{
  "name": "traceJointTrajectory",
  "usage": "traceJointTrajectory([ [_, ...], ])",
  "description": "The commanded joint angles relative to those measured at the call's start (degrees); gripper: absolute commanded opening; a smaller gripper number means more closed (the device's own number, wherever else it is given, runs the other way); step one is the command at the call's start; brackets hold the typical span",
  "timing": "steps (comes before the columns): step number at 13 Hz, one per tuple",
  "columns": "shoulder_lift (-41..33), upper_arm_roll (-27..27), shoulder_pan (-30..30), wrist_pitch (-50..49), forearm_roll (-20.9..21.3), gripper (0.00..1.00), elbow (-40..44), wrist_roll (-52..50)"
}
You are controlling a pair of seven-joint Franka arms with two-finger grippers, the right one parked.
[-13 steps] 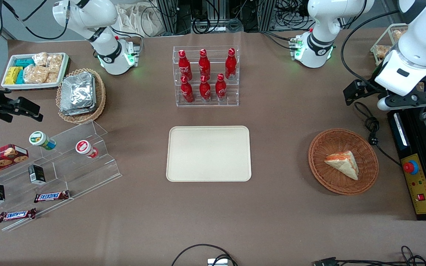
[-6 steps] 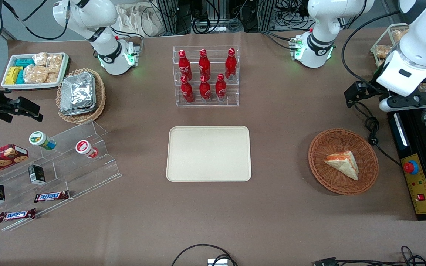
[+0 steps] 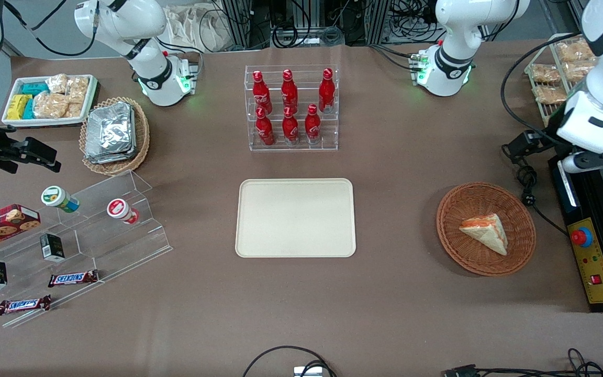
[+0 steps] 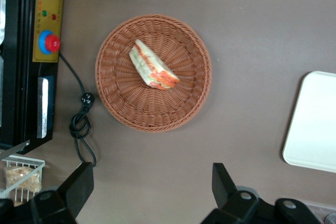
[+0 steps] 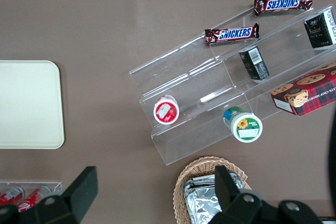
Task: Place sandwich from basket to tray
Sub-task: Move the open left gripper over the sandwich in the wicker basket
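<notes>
The sandwich (image 3: pixel 483 233) is a wrapped white wedge with orange-red filling, lying in the round orange-brown basket (image 3: pixel 458 246). It also shows in the left wrist view (image 4: pixel 154 71), in the middle of the basket (image 4: pixel 121 108). The cream tray (image 3: pixel 295 217) lies flat and bare at the table's middle; its corner shows in the left wrist view (image 4: pixel 315 124). My left gripper (image 3: pixel 592 159) hangs high above the table, farther from the front camera than the basket and toward the working arm's end. It is open and empty (image 4: pixel 152 177), with brown table under the fingers.
A black control box with a red button (image 3: pixel 581 236) and a coiled cable (image 3: pixel 526 183) lie beside the basket. A wire rack of bagged snacks (image 3: pixel 558 73) stands past the gripper. A bottle rack (image 3: pixel 292 107) stands farther back than the tray. Acrylic steps (image 3: pixel 97 230) are toward the parked arm's end.
My left gripper has moved toward the working arm's end of the table and a little nearer the front camera, uncovering the wire rack of snacks. Sandwich, basket and tray have not moved.
</notes>
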Motion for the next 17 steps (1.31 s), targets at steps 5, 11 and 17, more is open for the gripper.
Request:
traceJointTrajectory([
  [5,2.35,2.05,0.03,0.68,-0.16,1.0,-0.61,-19.7],
  [11,14.21,7.31,-0.4,10.49,-0.08,1.0,-0.78,-29.58],
  [17,23.8,9.96,-4.27,24.04,0.54,1.0,-4.39,-40.73],
])
